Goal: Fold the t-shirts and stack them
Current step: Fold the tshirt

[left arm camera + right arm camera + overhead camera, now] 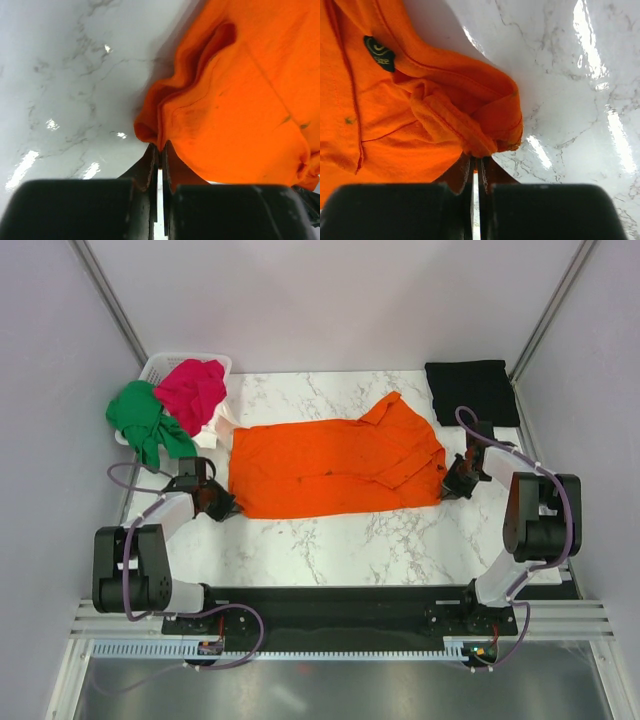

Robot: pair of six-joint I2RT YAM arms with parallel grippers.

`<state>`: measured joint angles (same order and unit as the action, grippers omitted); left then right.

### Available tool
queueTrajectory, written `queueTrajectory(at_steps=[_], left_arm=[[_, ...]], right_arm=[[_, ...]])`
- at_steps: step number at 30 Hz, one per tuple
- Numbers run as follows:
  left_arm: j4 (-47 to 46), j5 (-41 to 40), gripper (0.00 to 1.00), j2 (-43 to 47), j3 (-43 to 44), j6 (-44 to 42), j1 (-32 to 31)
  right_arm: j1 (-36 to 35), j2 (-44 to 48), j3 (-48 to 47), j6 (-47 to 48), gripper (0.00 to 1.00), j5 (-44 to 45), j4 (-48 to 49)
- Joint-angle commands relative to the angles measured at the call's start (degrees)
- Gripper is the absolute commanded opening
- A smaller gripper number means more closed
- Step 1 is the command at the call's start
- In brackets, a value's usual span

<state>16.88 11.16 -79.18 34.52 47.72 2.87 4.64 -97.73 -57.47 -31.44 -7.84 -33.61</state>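
Though dark and rigid, left tool (159, 150) and right tool (476, 162) each clenched on soft, crumpled orange t-shirt (330, 465).

glossy white marble table (330, 540), plain, seemingly lilac walls (330, 300).

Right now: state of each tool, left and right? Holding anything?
Left tool: closed, pinching an edge of the bright orange cloth t-shirt.
Right tool: closed, pinching the opposite end of the same shirt.
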Motion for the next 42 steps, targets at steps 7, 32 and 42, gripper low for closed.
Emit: queueTrajectory(at_steps=[7,32,42], left_arm=[[8.86,2.27,0.02,9.55,11.19,0.7,2.92],[29.61,8.79,0.6,41.13,-1.49,3.96,3.63],[30.4,-2.45,0.56,34.79,14.78,-13.51,3.54]], right_arm=[[4.57,12.46,-8.45,-0.99,0.0,0.64,-8.22],[4.76,49.58,11.7,-5.39,0.82,-7.89,-17.91],[-8.6,14.71,-15.98,-2.23,0.81,-6.58,-5.51]])
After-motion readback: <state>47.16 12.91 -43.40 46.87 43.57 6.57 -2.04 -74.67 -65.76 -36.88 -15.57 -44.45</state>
